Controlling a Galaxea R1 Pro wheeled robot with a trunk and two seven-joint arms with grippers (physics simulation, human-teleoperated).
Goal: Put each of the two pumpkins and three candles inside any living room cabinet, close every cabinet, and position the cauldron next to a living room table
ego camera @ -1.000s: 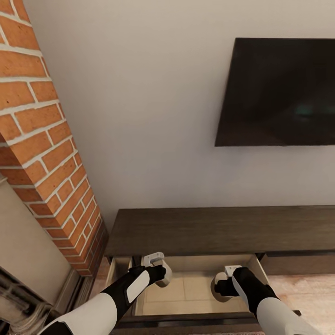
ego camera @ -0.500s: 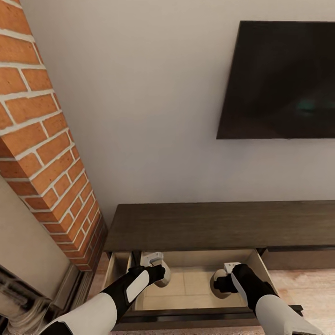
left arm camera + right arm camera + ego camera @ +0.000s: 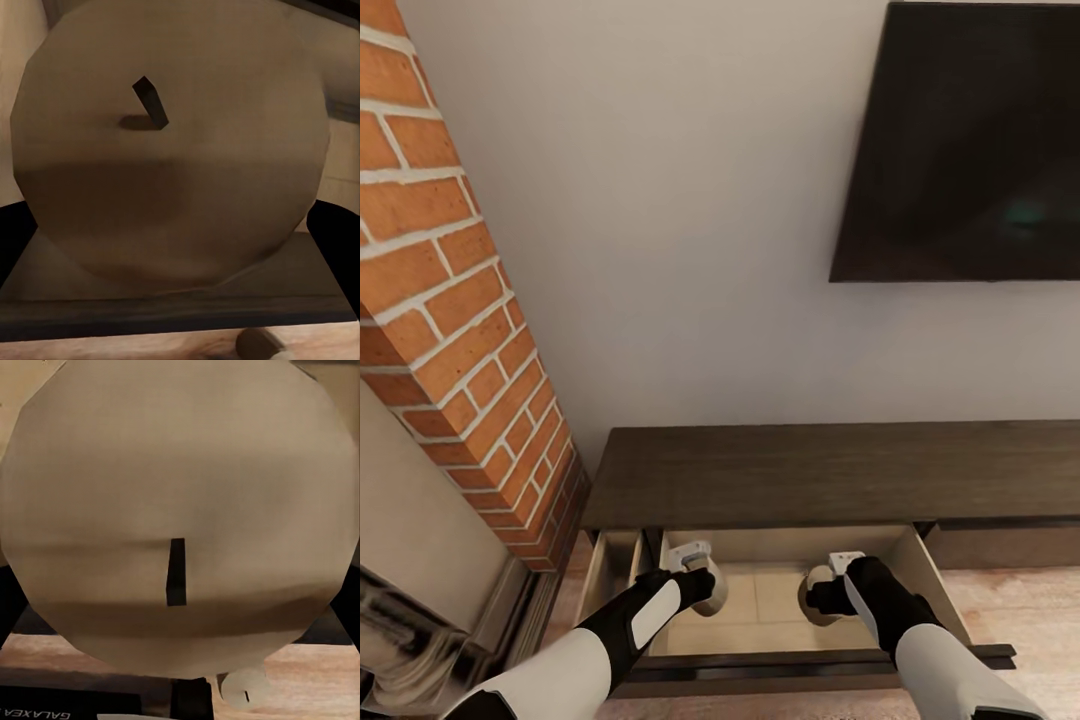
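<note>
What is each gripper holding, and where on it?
Each holds a candle by its sides over the open drawer: left gripper's candle, right gripper's candle.

Head view high, facing wall and open cabinet (image 3: 800,475), wrist views close inside drawer

A plain pale wall (image 3: 690,230) fills most of the head view, with a dark flat screen (image 3: 970,150) mounted on it at the upper right. A red brick column (image 3: 450,330) with light mortar runs down the left side. Pale wood-plank floor (image 3: 1020,620) shows at the lower right, under soft, even light.
</note>
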